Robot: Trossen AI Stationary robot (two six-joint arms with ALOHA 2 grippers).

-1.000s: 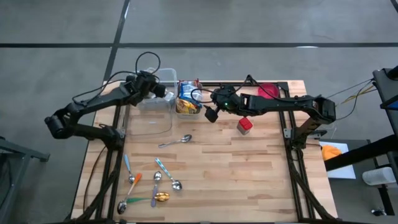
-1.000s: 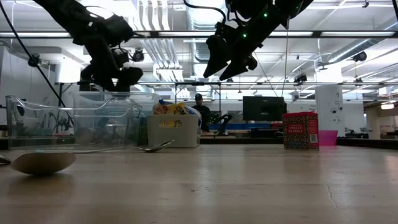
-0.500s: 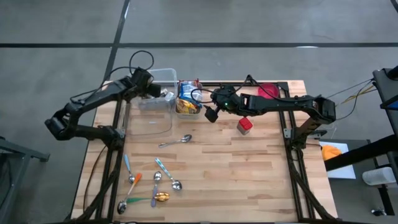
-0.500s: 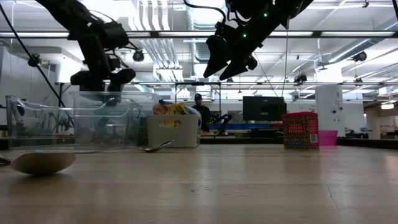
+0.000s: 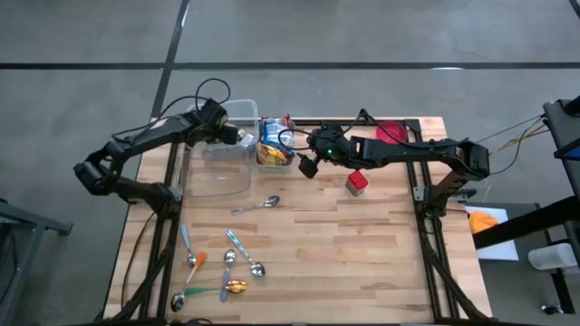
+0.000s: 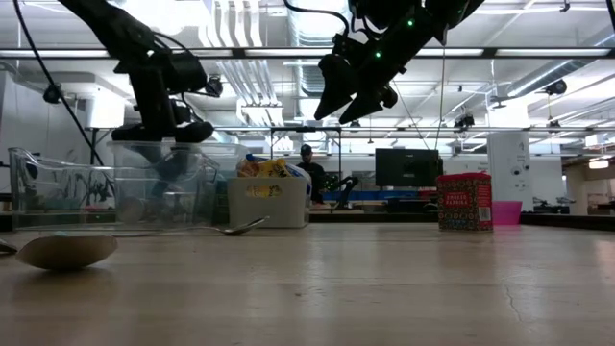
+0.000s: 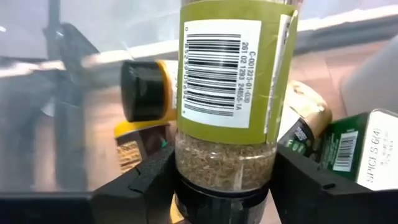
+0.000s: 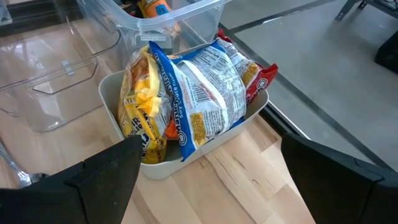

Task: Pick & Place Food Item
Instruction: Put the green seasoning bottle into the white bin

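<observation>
A spice jar [image 7: 233, 81] with a green label and a barcode stands between the fingers of my left gripper [image 7: 222, 180], which is shut on it. That gripper [image 5: 227, 134] hangs over the small clear bin [image 5: 243, 107] at the table's far left, level with its rim [image 6: 159, 130]. Other spice jars [image 7: 146, 90] lie in the bin below. My right gripper [image 5: 306, 166] hovers open and empty above the table, next to the white bin [image 8: 112, 99] of snack bags [image 8: 199, 93]. My left gripper pinches the jar's clear lower part [image 7: 224, 168], just above its black lid, between its two fingers [image 7: 155, 183]. The fingers slant steeply down. The jar stands across them, lid away from the wrist camera. Its far end is out of the picture, so whether it rests on anything cannot be told.
A larger clear tray [image 5: 222, 177] lies just nearer than the small bin. A red box [image 5: 356, 182] stands right of centre, with a pink thing [image 5: 390, 132] behind it. One spoon [image 5: 256, 206] lies mid-table, and several spoons [image 5: 222, 272] lie near the front left.
My left gripper, still shut on the jar, has swung a little over the small clear bin, sunk toward its rim and tipped more steeply down.
</observation>
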